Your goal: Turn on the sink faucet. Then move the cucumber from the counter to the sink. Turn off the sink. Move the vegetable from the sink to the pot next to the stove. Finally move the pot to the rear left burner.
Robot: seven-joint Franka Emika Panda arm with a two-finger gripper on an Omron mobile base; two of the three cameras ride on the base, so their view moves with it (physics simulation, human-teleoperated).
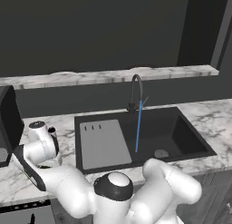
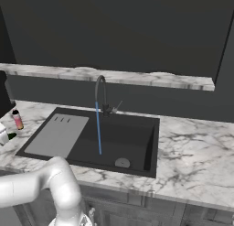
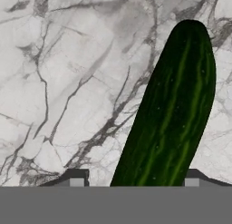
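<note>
My claw [image 3: 134, 180] hangs close over the table [image 3: 59, 82], and the cucumber [image 3: 170, 114] lies between its two tips: one tip [image 3: 76, 177] sits at nine o'clock of the cucumber's near end, the other [image 3: 192, 178] at three o'clock. The cucumber runs from the bottom of my hand view up toward one o'clock, dark green with paler stripes, flat on the white marble. The tips stand a little apart from its sides, and I cannot tell whether they press it yet; the jaws are neither wide nor closed.

From the left base view, working left to right: my wrist reaches down over the table at the far left, at about nine o'clock of the sink [image 1: 181, 128]. Next comes the grey drainboard [image 1: 104, 143] with three slots, set in the left part of the black basin. The tap [image 1: 136, 94] stands at twelve o'clock of the basin, and a thin blue stream of water [image 1: 138, 128] falls from its spout. The round drain [image 1: 161, 153] lies at three o'clock of the stream's foot.

In the right base view a small pink bottle [image 2: 18, 120] stands on the table at nine o'clock of the sink.
</note>
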